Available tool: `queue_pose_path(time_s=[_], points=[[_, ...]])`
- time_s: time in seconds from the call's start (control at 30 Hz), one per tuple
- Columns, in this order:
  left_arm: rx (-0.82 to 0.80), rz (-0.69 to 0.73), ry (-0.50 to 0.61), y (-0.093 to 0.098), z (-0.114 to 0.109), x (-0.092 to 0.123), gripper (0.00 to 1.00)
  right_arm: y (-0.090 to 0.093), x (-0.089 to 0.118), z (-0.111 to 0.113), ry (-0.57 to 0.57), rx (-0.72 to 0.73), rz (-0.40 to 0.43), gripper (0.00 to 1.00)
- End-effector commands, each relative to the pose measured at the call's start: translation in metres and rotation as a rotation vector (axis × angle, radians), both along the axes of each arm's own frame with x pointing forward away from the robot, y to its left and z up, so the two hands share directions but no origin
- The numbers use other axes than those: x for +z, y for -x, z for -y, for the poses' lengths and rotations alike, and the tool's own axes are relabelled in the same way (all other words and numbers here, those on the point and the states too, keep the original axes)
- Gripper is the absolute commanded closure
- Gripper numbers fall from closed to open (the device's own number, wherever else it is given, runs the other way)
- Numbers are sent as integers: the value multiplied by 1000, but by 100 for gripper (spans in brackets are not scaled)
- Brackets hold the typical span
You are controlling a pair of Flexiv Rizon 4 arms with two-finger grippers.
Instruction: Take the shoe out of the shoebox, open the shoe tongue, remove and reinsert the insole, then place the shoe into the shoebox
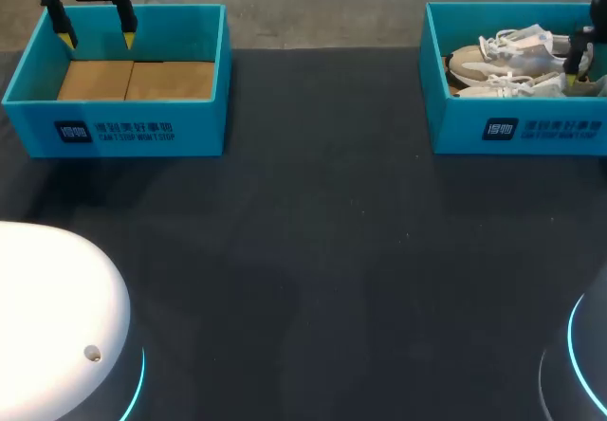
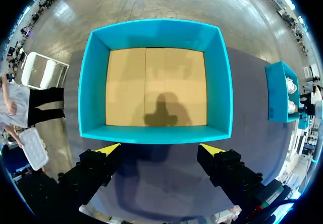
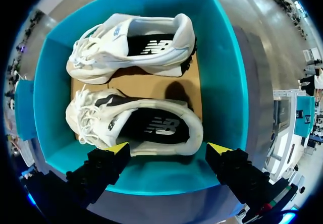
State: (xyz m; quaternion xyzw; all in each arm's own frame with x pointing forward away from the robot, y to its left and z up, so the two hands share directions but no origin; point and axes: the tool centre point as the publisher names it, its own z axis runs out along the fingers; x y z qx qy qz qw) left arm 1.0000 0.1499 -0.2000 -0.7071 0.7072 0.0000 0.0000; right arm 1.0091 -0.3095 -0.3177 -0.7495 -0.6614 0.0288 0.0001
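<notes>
The right gripper (image 3: pixel 169 147), fingers spread, hangs over a wall of the shoebox (image 3: pixel 229 82) at the far right corner of the desk (image 1: pixel 313 250). The head view shows little of this gripper. Just ahead of it lies one shoe (image 3: pixel 144 125), with a second shoe (image 3: pixel 133 45) beyond. The left gripper (image 2: pixel 160 148), likewise spread, hangs by the other box (image 2: pixel 156 134) at the far left corner.

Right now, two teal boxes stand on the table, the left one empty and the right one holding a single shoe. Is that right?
No. The right box holds two shoes, not one: one shoe lies beside a second shoe, as the right wrist view shows. The left box is indeed empty, and both stand on the table.
</notes>
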Motion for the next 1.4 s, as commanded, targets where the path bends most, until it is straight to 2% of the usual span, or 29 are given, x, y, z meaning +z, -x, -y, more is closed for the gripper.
queue_pose_path(time_s=[0.03, 0.13, 0.2, 0.23, 0.3, 0.37, 0.43, 0.53, 0.63, 0.8, 0.83, 0.97, 1.17, 1.2, 1.27, 1.3, 1.4], points=[[0, 0, 0, 0, 0, 0, 0, -1, -7, 4, 0, -11, 1, 0], [0, 0, 0, 0, 0, 0, 0, -1, -11, 7, -2, -16, -1, 3], [0, 0, 0, 0, 0, 0, 0, -2, -14, 8, -2, -16, -2, 17], [0, 0, 0, 0, 0, 0, 0, -3, -15, 8, -3, -17, -3, 20], [0, 0, 0, 0, 0, 0, 0, -4, -19, 9, -4, -16, -5, 16], [0, 0, 0, 0, 0, 0, 0, -7, -22, 10, -6, -16, -6, 18], [0, 0, 0, 0, 0, 0, 0, -8, -24, 12, -10, -17, -5, 25], [0, 0, 0, 0, 0, 0, 0, -9, -29, 14, -8, -19, -8, 22], [0, 0, 0, 0, 0, 0, 0, -10, -35, 17, -7, -23, -11, 31], [0, 0, 0, 0, 0, 0, 0, -11, -41, 21, -8, -28, -13, 29], [0, 0, 0, 0, 0, 0, 0, -11, -42, 21, -8, -28, -14, 32], [0, 0, 0, 0, 0, 0, 0, -11, -50, 24, -14, -30, -19, 32], [0, 0, 0, 0, 0, 0, 0, -11, -57, 26, -24, -35, -28, 40], [0, 0, 0, 0, 0, 0, 0, -10, -59, 27, -25, -37, -31, 52], [0, 0, 0, 0, 0, 0, 0, -9, -60, 26, -26, -38, -32, 54], [0, 0, 0, 0, 0, 0, 0, -8, -61, 25, -29, -38, -35, 59], [0, 0, 0, 0, 0, 0, 0, -6, -65, 22, -30, -36, -41, 58]])
